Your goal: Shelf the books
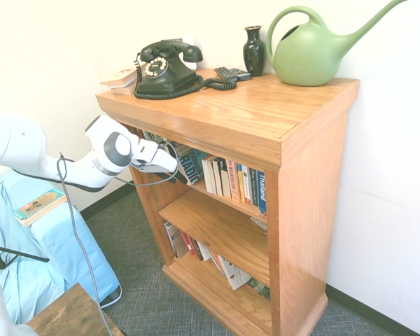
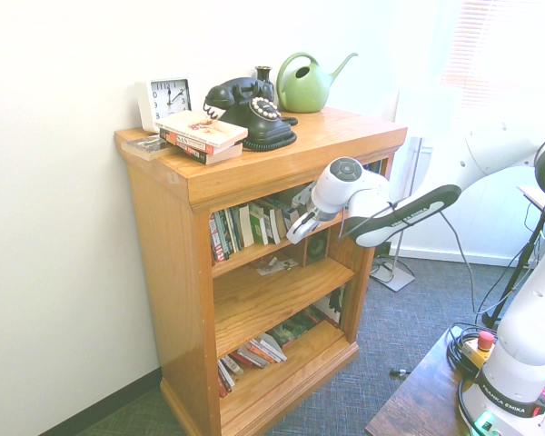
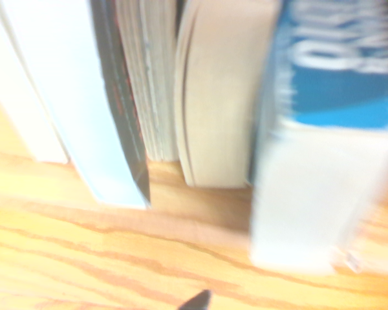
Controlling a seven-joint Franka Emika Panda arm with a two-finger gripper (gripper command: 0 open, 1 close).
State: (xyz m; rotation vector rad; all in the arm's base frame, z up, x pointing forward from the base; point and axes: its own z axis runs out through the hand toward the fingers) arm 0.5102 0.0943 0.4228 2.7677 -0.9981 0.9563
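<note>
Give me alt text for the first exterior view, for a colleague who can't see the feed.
A white robot arm reaches from the left, its pincer just in front of a blue-and-black paperback leaning near the middle of the top row of books in a wooden bookcase. On top sit a black rotary telephone, a dark vase and a green watering can.

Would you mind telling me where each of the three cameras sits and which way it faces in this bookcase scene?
First exterior view: off the bookcase's open front, looking down; the arm enters from the picture's left, gripper at the blue-and-black book.
Second exterior view: opposite side, looking down; the arm enters from the right, gripper at the top shelf.
Wrist view: on the wrist, close to the shelf board, blurred; no arm shows.
Shared: both exterior views show the black telephone and green watering can.
</note>
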